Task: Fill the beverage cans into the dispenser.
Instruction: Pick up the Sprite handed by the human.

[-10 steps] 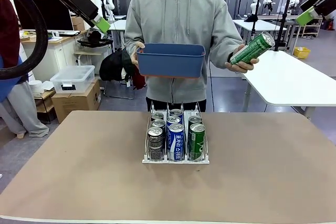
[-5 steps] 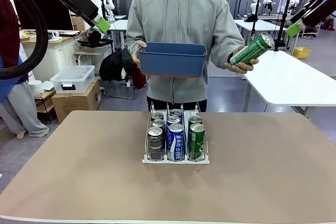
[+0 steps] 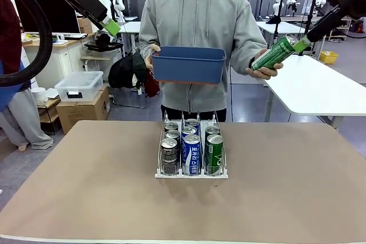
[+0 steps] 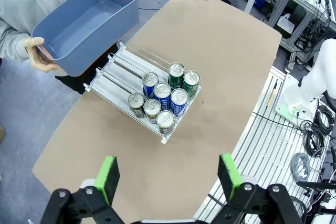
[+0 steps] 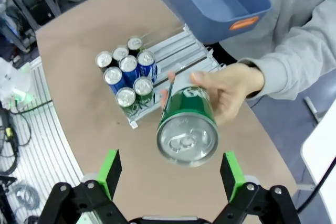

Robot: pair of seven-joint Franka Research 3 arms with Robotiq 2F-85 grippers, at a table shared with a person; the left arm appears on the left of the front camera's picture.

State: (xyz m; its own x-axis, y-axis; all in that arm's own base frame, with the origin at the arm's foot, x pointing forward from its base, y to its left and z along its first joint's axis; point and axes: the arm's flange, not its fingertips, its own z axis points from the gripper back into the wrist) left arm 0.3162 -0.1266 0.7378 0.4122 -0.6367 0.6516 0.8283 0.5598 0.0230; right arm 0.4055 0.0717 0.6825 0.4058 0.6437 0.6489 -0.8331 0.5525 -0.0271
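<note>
Green can (image 5: 188, 124) is lying in the person's hand (image 5: 231, 90) at my right end effector (image 5: 170, 169), fingers apart; eight cans are filling the dispenser (image 3: 192, 172).

- The dispenser (image 3: 191, 171): in the front view its far lanes lie hidden behind the standing beverage cans (image 3: 191, 154), and the rear cans show little more than their tops.
- The green can (image 3: 275, 53) held off to one side of the dispenser: the person's hand (image 3: 264, 70) covers its lower end, and the print on it is too small to read.
- In the right wrist view that can's top is soft with blur.
- The blue bin (image 3: 187, 64) above the dispenser: from the front its inside is out of sight, and it hides most of the hand holding it.
- The right gripper (image 3: 301, 42): its far finger cannot be made out in the front view.
- The left gripper (image 4: 170, 174): its body is cut off by the bottom edge in its wrist view.
</note>
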